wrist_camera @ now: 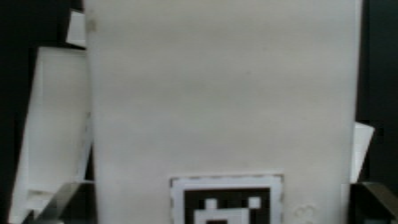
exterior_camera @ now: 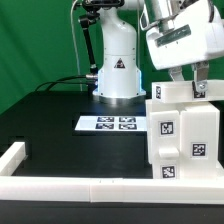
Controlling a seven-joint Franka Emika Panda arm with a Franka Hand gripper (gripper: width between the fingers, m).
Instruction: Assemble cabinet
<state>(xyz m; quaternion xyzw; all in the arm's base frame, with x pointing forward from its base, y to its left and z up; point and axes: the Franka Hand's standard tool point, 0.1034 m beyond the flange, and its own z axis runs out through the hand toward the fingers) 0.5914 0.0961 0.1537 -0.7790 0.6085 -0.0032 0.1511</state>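
The cabinet (exterior_camera: 180, 135) is a large white box with black-and-white tags, standing upright at the exterior view's right near the front rail. A smaller white block (exterior_camera: 168, 93) sits on its top. My gripper (exterior_camera: 186, 80) is right above, with its fingers (exterior_camera: 200, 84) down on either side of that top block. In the wrist view a broad white panel (wrist_camera: 214, 90) with one tag (wrist_camera: 226, 200) fills the frame, and my gripper (wrist_camera: 210, 205) has a dark finger pressed against each long edge. It looks shut on the block.
The marker board (exterior_camera: 112, 123) lies flat on the black table left of the cabinet. A long low white border rail (exterior_camera: 60, 185) runs along the front and turns up at the left. The robot base (exterior_camera: 115, 70) stands at the back.
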